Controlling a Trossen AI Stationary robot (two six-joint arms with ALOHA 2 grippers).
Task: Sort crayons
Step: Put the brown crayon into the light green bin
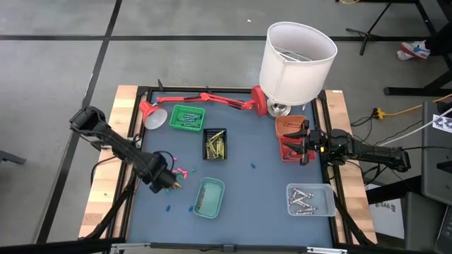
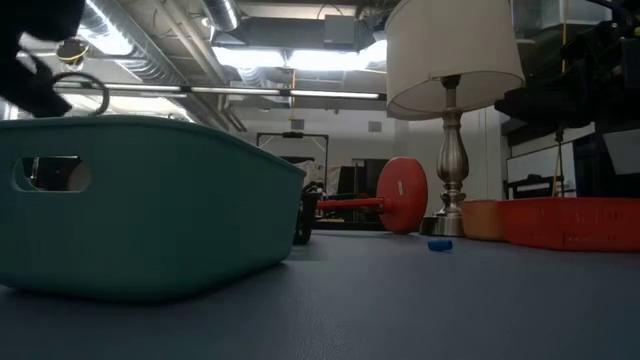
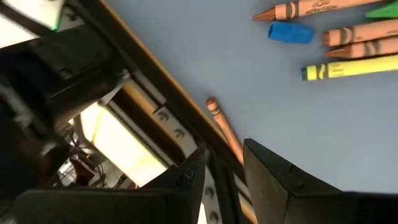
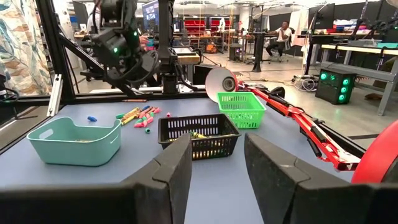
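Left gripper hanging low over the blue table near its left edge, fingers spread a little with nothing between them, hovering beside the loose crayons. Lying just ahead of the fingertips in the left wrist view, one orange crayon, close along the table's metal frame. Farther off in that view, a yellow crayon, several orange ones and a short blue piece resting flat on the table.

Right gripper waiting at the right side of the table, over the red tray, fingers spread apart and empty.

Crayons also sitting in trays: yellowish ones in the black basket at the middle of the table, some in the green basket behind it; silvery metal bolts in the clear tray at the near right corner. Teal tray standing at the near middle, close to the left gripper; contents hard to make out. A few small blue bits scattered on the bare table, one between the black basket and the red tray, others near the teal tray.

White-shaded lamp standing at the far right of the table, with a red desk lamp lying along the far edge. A person sitting in the room beyond, seen from the right wrist.
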